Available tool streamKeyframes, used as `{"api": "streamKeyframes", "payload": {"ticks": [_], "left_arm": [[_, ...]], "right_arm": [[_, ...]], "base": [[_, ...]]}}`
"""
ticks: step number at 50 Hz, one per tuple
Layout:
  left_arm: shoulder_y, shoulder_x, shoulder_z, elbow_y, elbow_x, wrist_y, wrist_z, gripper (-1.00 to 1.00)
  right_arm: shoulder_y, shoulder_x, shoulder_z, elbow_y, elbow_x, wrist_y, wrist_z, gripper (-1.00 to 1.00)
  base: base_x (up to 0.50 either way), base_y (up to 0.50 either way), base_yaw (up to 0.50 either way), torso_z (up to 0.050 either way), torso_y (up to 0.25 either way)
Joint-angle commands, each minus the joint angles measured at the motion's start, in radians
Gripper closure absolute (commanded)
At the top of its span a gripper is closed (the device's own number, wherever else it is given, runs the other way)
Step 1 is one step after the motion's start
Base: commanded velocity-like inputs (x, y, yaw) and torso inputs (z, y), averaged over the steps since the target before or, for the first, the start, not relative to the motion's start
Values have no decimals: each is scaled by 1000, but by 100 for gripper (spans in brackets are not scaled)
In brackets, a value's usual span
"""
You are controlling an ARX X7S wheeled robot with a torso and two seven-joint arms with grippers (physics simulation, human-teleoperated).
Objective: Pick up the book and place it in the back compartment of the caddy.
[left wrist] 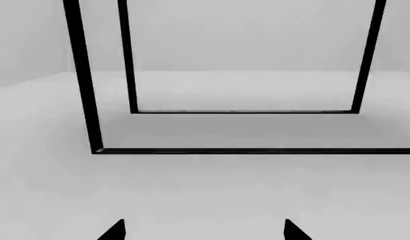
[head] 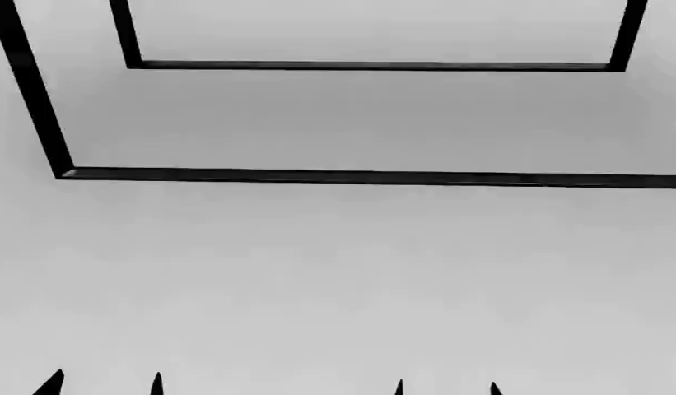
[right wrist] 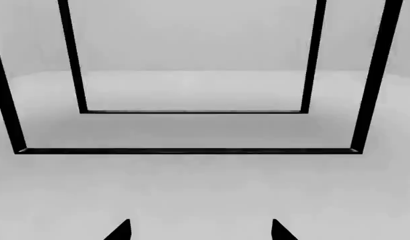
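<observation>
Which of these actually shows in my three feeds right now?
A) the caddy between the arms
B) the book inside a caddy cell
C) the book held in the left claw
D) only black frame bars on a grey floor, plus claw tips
D: every view shows just the black frame bars over the grey floor, with the left claw and right claw tips apart and empty; no book or caddy appears.

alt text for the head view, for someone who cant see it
A bare pale grey floor fills the view, crossed by the black bars of a frame with a second black frame behind it. Only dark fingertips of the left pincer and right pincer poke in at the bottom edge. No book or caddy shows.
</observation>
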Motion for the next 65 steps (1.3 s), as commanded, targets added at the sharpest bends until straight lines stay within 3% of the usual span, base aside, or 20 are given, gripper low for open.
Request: {"api": "streamKeyframes", "payload": {"ticks": [1, 2, 14, 18, 19, 34, 46, 53, 65], "left_arm": [[-24, -150, 233, 0, -195, 0, -228, -100], [-23, -195, 233, -10, -197, 32, -226, -100], [-19, -202, 241, -11, -202, 46, -222, -100], [-12, -207, 247, -12, -171, 95, -234, -100], [1, -202, 235, -13, -172, 163, -237, -100], [-118, -267, 237, 239, -232, -165, -252, -100], [-236, -322, 218, 350, -280, -326, -237, -100], [-295, -334, 199, 346, -293, -356, -238, -100], [-280, -362, 179, 368, -308, -372, -238, -100]], "right_arm": [[0, 9, 0, 0, 9, 0, 13, -100], [-2, 9, -13, -7, 13, 3, 12, -100], [-6, 47, -49, -9, 72, -10, 48, -100], [-6, 53, -57, -8, 77, -9, 59, -100], [-6, 55, -60, -16, 77, 1, 64, -100], [75, 120, -65, -371, 121, 300, 88, -100], [166, 170, -20, -558, 178, 478, 106, -100], [224, 193, -12, -624, 196, 567, 114, -100], [242, 224, -5, -696, 205, 644, 129, -100]], "base": [[0, 0, -3, 0, 0], [0, 0, 0, 0, 0], [0, 0, 0, 0, 0], [0, 0, 0, 0, 0], [0, 0, 0, 0, 0], [0, 0, 0, 50, 0], [0, 0, 0, 50, 0], [0, 0, 0, 50, 0], [0, 0, 0, 50, 0]]}}
